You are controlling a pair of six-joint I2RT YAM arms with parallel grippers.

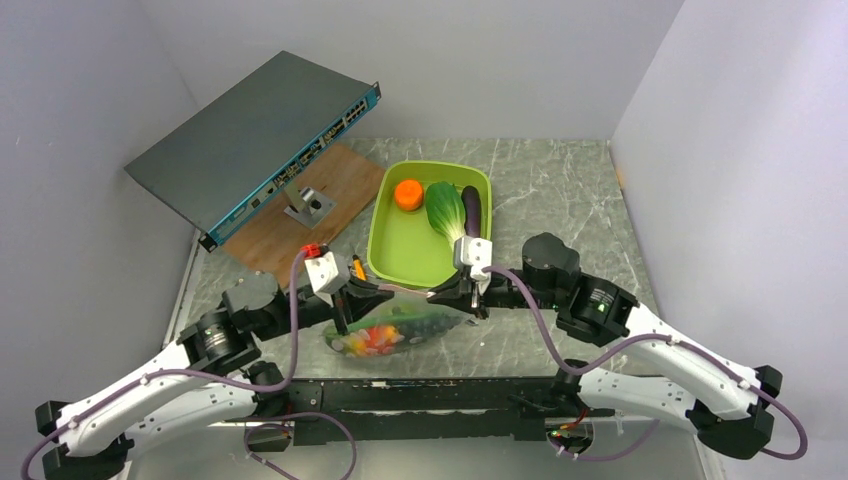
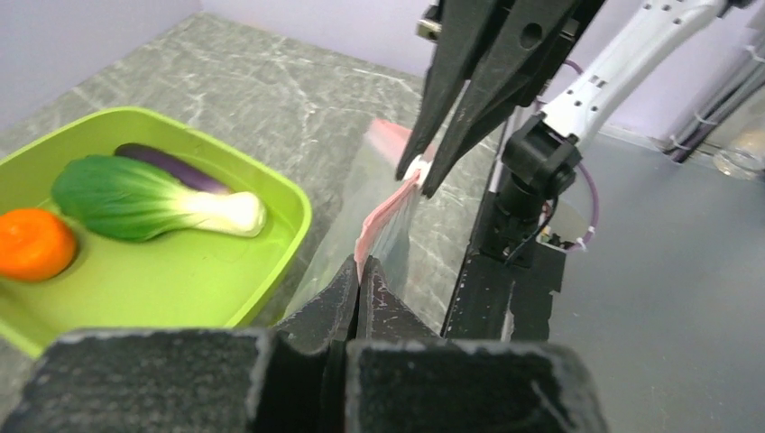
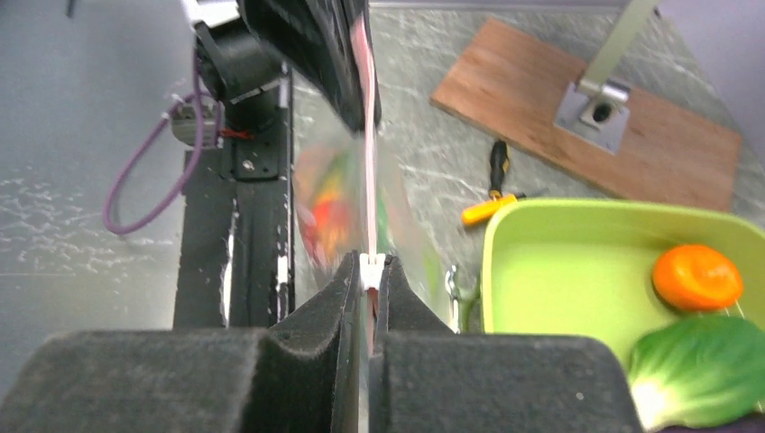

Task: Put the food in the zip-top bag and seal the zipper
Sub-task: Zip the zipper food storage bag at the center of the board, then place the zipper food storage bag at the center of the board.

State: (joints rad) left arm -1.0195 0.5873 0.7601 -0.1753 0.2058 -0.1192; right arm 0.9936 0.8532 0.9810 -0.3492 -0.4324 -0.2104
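Clear zip-top bag point(image 1: 395, 332), with colourful food point(image 1: 375, 340) inside, is stretching between both pincers just beside the lime-green tub point(image 1: 380, 250) on the worktop point(image 1: 560, 200); the left pincer point(image 2: 358, 281) is clamping fully shut on one end of the pink zipper point(image 2: 386, 215), the right pincer point(image 3: 372, 269) is pinching the other end; orange point(image 1: 408, 194), bok choy point(image 1: 445, 208) and eggplant point(image 1: 471, 210) are sitting in the tub
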